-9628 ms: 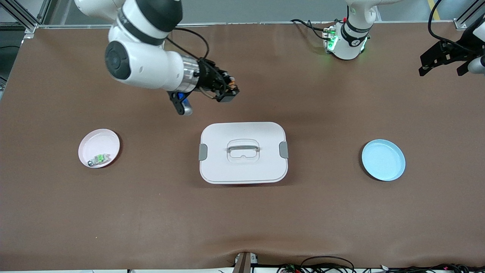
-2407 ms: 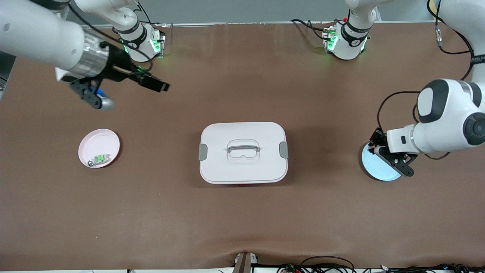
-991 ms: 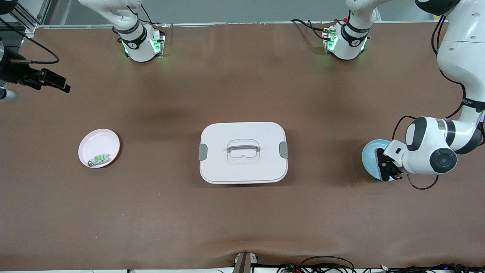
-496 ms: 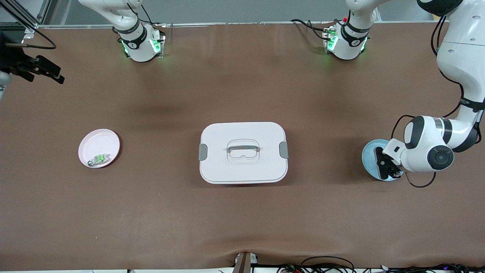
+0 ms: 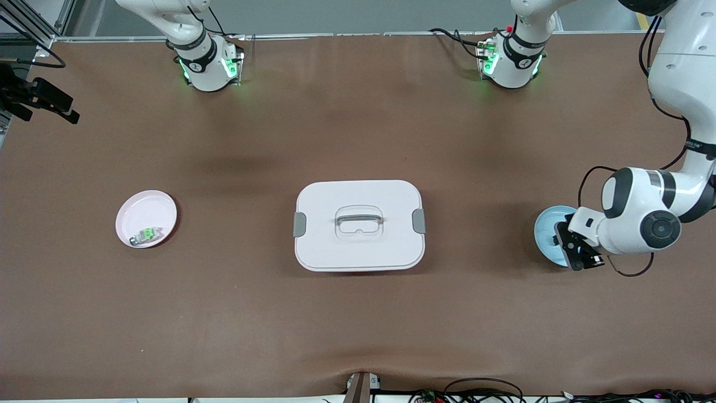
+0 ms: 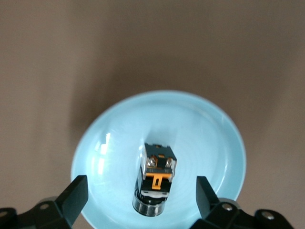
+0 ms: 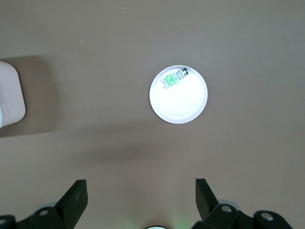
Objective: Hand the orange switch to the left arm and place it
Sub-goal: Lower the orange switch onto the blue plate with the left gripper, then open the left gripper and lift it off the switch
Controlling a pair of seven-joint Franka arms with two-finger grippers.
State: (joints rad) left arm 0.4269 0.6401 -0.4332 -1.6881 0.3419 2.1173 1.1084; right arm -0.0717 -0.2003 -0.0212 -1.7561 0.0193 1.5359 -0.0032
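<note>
The orange switch (image 6: 156,183) lies in the light blue plate (image 6: 200,129), between the spread fingers of my left gripper (image 6: 140,187), which touch nothing. In the front view the left gripper (image 5: 579,253) hangs low over the blue plate (image 5: 545,228) and hides the switch. The white box (image 5: 358,224) stands mid-table, its lid on. My right gripper (image 5: 47,103) is open and empty, up in the air over the table's edge at the right arm's end; its wrist view shows its open fingers (image 7: 78,191) over bare mat.
A pink plate (image 5: 146,215) holds a small clear-and-green component (image 5: 146,235) toward the right arm's end; both also show in the right wrist view, plate (image 7: 186,102) and component (image 7: 172,78). A corner of the box (image 7: 10,95) shows there too.
The right gripper has drawn back toward the table's edge at its own end. The left gripper has come down low over the blue plate and has just opened, with the switch lying in the plate.
</note>
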